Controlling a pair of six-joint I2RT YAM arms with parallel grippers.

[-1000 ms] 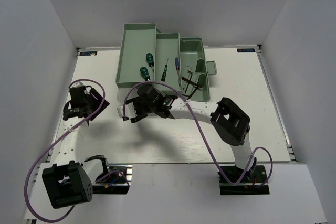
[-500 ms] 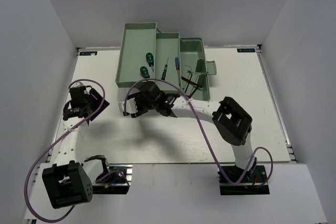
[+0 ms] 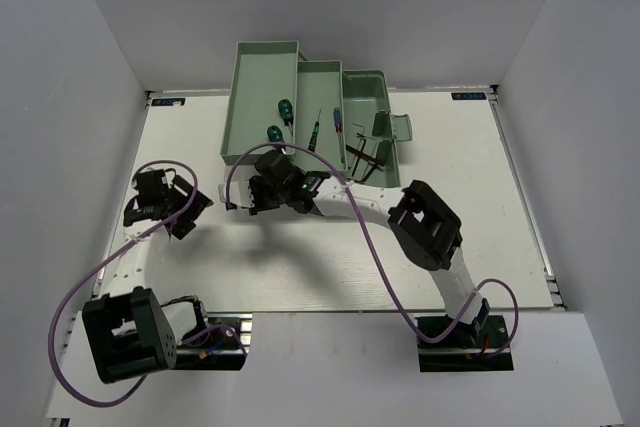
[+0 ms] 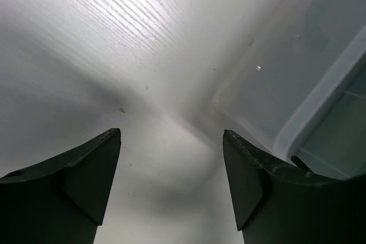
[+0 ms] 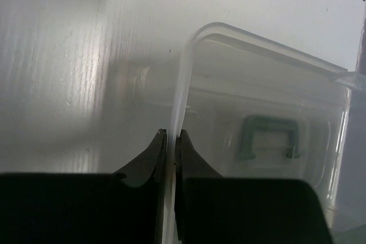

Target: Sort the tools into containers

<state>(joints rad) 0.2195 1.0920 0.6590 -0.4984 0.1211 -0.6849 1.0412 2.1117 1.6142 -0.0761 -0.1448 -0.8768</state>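
Note:
The pale green toolbox (image 3: pixel 262 82) stands open at the back with its trays folded out. Two green-handled screwdrivers (image 3: pixel 279 122) lie in its left tray, two thin screwdrivers (image 3: pixel 315 132) in the middle one, and dark hex keys (image 3: pixel 364 157) on the right. The clear lid (image 5: pixel 269 84) lies on the table in front of the box. My right gripper (image 5: pixel 171 132) (image 3: pixel 236 202) is shut on that lid's rim (image 5: pixel 178 107). Just left of the lid, my left gripper (image 4: pixel 171 132) (image 3: pixel 193 211) stands open over bare table with nothing between its fingers.
A green handle (image 5: pixel 269 135) shows through the clear lid. In the left wrist view the lid's corner (image 4: pixel 309 67) lies just right of the open fingers. White walls close in the table (image 3: pixel 450 207) on three sides. A purple cable (image 3: pixel 375 237) loops over the right arm.
My right gripper has closed on the lid's rim. The left gripper has opened a little wider.

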